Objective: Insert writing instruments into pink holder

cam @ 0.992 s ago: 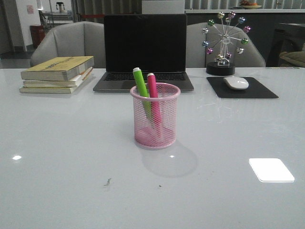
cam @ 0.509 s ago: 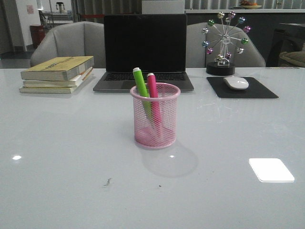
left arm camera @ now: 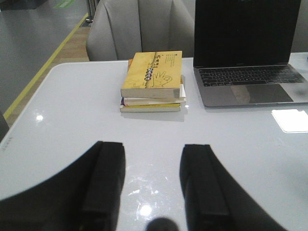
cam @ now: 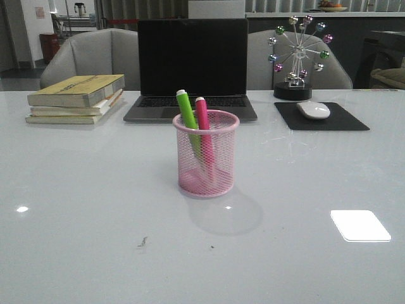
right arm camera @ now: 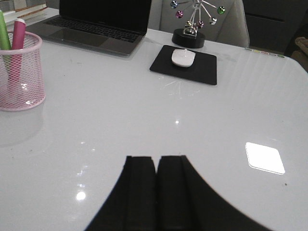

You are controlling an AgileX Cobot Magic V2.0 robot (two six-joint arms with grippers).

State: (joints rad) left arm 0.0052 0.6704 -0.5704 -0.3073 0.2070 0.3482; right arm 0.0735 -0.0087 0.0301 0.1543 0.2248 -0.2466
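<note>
The pink wire-mesh holder (cam: 206, 155) stands upright in the middle of the white table, also seen in the right wrist view (right arm camera: 19, 72). Inside it lean the lime green marker (cam: 187, 114) and the bright pink marker (cam: 203, 120), their tops above the rim; both show again as the green marker (right arm camera: 4, 33) and the pink marker (right arm camera: 18, 36). Neither arm appears in the front view. My left gripper (left arm camera: 153, 154) is open over bare table near the books, nothing between its fingers. My right gripper (right arm camera: 157, 161) is shut and empty, well away from the holder.
A dark laptop (cam: 192, 69) sits behind the holder. A stack of yellow books (cam: 77, 98) lies at the back left. A white mouse (cam: 314, 110) rests on a black pad (cam: 323, 118) at the back right, beside a ferris-wheel ornament (cam: 296, 57). Two grey chairs stand behind the table.
</note>
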